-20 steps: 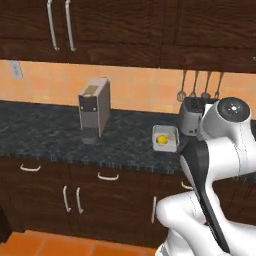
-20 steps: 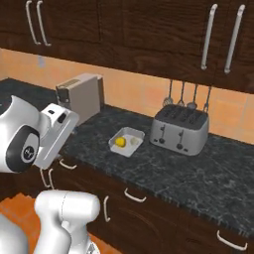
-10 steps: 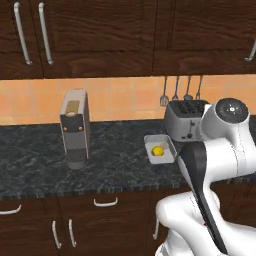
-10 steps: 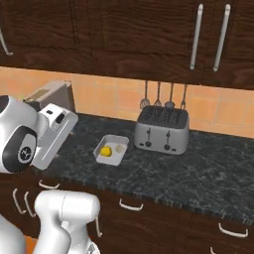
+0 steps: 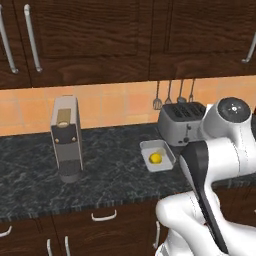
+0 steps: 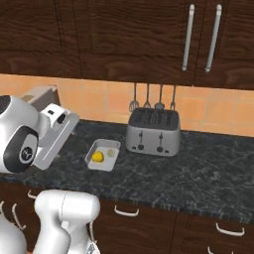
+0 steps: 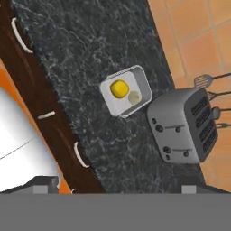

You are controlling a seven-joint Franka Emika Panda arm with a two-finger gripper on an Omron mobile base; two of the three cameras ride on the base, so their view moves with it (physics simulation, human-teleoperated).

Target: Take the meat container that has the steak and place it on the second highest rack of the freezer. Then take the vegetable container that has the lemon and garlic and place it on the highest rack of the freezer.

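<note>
While the claw hangs wide open and empty above the worktop (image 7: 90, 54), a careless descent could tip the vegetable container (image 7: 125, 91), spilling the lemon (image 7: 119, 88) and garlic (image 7: 134, 97).

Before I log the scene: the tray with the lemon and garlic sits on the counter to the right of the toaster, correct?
No. In the right base view the tray with the lemon and garlic sits on the counter left of the toaster.

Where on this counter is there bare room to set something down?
Bare dark granite counter lies between the grey coffee machine and the white tray, and right of the silver toaster. Crowded where tray sits close beside toaster.
</note>
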